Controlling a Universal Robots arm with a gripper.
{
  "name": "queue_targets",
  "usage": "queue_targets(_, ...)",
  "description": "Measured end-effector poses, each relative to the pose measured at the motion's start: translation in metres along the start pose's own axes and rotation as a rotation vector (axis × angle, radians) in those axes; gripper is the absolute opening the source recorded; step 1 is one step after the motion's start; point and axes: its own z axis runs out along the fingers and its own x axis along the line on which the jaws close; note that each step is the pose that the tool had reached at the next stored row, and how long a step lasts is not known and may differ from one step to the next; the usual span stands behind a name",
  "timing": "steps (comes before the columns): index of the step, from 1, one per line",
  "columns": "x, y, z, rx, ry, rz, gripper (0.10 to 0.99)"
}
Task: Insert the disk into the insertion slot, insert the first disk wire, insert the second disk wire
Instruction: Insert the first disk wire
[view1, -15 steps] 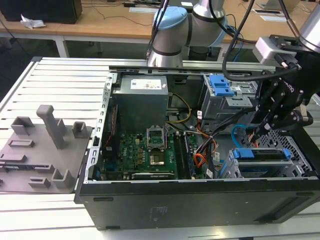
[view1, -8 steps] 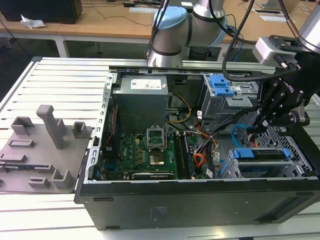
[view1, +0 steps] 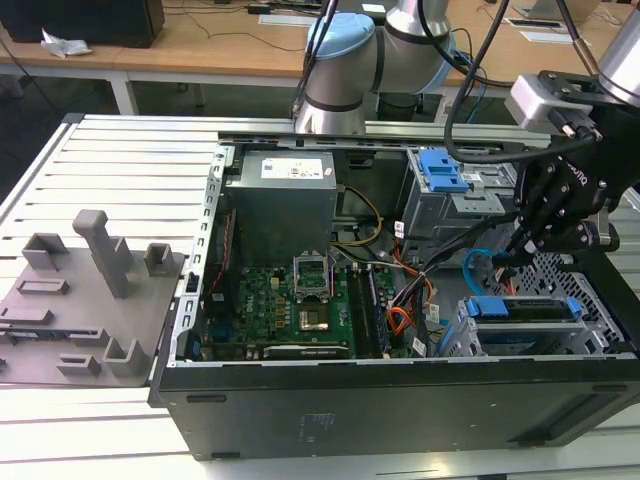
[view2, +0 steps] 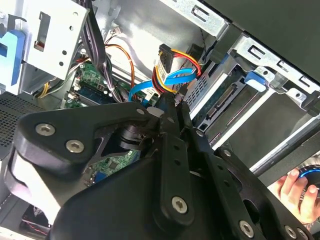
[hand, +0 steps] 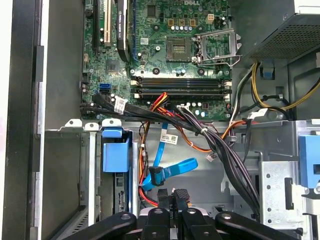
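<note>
Slatted table (view1: 120, 150) bore the case (view1: 400, 400); at its corner my gripper (hand: 172, 194), pinched shut beside a blue wire (hand: 175, 167), hung just beside the disk (view1: 525, 308).

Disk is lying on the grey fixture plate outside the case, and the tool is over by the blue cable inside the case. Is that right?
Not quite. The disk is not on the grey fixture plate. The exterior view shows it seated in the insertion slot, with its blue carrier showing. The rest holds: the tool is close to the blue cable inside the case.
</note>
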Motion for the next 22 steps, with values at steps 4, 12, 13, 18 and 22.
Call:
queue_targets(4,0.0053,-0.0001,-0.0002,0.000,0.0003,0.000,0.161)
queue_targets(12,0.0178,-0.0003,-0.0005,0.000,0.0003,0.000,0.161)
queue_targets(13,0.0187,-0.0003,-0.0005,0.000,0.0003,0.000,0.161)
queue_targets(18,0.0273,-0.0004,-0.0007,0.000,0.0003,0.000,0.161)
queue_targets(22,0.0319,-0.0005,-0.0008,0.000,0.0003,0.000,0.161)
